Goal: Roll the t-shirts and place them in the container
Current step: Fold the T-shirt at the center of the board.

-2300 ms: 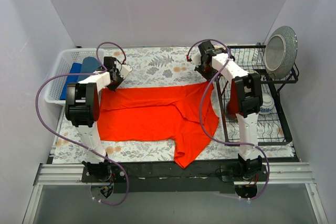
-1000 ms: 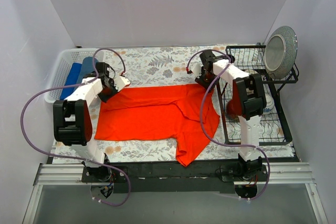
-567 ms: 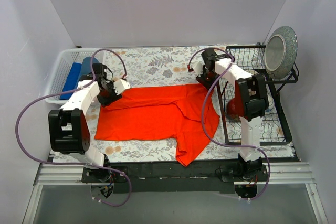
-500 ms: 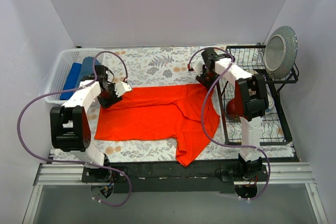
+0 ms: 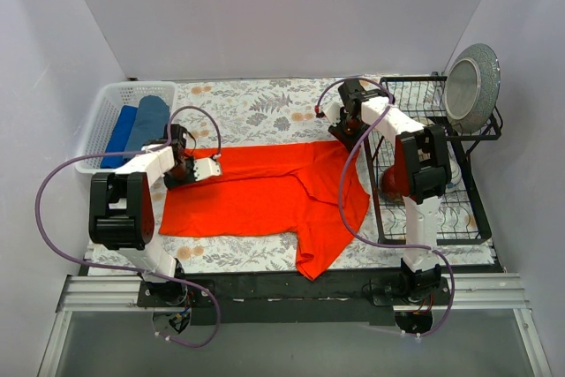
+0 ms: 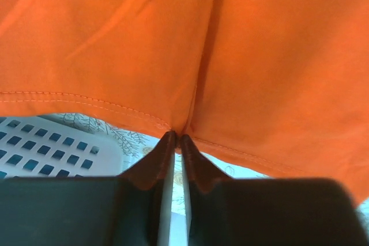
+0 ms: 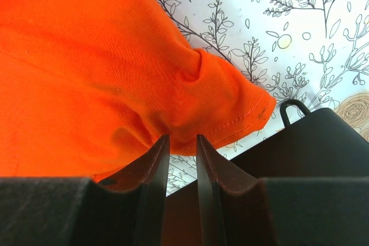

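While the orange-red t-shirt (image 5: 265, 192) lies spread flat just right of the white basket (image 5: 88, 143), no roll shows anywhere along it, so I judge the task barely begun. The left gripper (image 6: 177, 139) has its fingers pressed together on the shirt's hem partway between its corners. The right gripper (image 7: 181, 142) sits at the far corner, well away from the basket. Its fingers are partly open, with cloth bunched at the tips, so it is probably not clamped on that edge, though the close view leaves some doubt. The royal blue t-shirt (image 5: 119, 130) and the teal-blue t-shirt (image 5: 148, 121) lie inside the basket, side by side. From above I cannot tell whether those two are already rolled.
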You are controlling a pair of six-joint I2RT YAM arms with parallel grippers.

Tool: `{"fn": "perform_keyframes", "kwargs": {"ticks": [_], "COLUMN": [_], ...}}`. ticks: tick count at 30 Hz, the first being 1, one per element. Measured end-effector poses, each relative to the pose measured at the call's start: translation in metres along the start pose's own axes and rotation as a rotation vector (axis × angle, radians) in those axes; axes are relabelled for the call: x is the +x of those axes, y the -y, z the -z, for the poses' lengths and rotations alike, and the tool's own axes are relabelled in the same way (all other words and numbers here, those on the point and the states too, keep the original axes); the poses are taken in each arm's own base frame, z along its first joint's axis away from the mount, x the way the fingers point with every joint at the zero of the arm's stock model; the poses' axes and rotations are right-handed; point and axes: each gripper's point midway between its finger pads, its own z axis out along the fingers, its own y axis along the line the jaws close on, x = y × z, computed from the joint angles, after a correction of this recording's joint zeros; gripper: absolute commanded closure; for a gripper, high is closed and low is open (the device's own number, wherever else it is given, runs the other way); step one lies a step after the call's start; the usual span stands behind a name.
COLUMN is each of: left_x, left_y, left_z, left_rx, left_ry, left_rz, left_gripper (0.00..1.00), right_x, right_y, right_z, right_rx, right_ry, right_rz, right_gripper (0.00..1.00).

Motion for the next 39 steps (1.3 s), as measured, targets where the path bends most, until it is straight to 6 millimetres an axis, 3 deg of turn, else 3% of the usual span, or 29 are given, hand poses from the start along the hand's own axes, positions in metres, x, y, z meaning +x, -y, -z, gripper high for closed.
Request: {"fn": "perform_keyframes", "kwargs": {"ticks": [4,11,15,17,20,21,22,27,30,34,36,39], "left_x": [0.009,0.013,0.012,0.015,0.024,0.026,0.028,0.029,0.015,-0.018,-0.031,-0.043], "left_y": [0.004,-0.005,-0.014,-0.012,0.006,0.011,0.016,0.020,-0.007,-0.063,-0.081,-0.087], "left_z": [-0.004,0.015,0.036,0.042,0.036,0.032,0.028,0.028,0.044,0.070,0.070,0.050], "left_rx": [-0.027,-0.104,-0.172,-0.191,-0.155,-0.136,-0.119,-0.069,-0.075,-0.163,-0.182,-0.154], "left_ry": [-0.031,-0.050,-0.048,-0.059,-0.090,-0.097,-0.102,-0.108,-0.062,0.049,0.089,0.115], "left_rz": [-0.086,-0.199,-0.281,-0.317,-0.364,-0.372,-0.377,-0.363,-0.309,-0.182,-0.105,0.005], "left_gripper": [1.00,1.00,1.00,1.00,0.99,0.95,0.85,0.69,0.64,0.63,0.63,0.67], "right_x": [0.000,0.000,0.005,0.007,0.012,0.012,0.013,0.002,-0.013,-0.028,-0.033,-0.035], "right_y": [0.000,0.000,-0.003,-0.002,-0.002,-0.002,-0.003,0.001,0.011,0.018,0.019,0.018], "right_z": [0.000,0.000,-0.004,-0.007,-0.014,-0.015,-0.016,-0.005,0.009,0.033,0.038,0.034], "right_rx": [0.000,0.000,-0.009,-0.007,-0.009,-0.011,-0.014,-0.018,0.001,0.034,0.043,0.032], "right_ry": [0.000,-0.001,-0.015,-0.028,-0.049,-0.052,-0.054,-0.026,0.016,0.085,0.108,0.112], "right_rz": [0.000,0.002,0.004,0.004,0.003,0.002,0.001,-0.002,-0.002,0.004,0.004,-0.003], "right_gripper": [0.67,0.68,0.68,0.68,0.69,0.69,0.69,0.65,0.62,0.62,0.62,0.62]}}
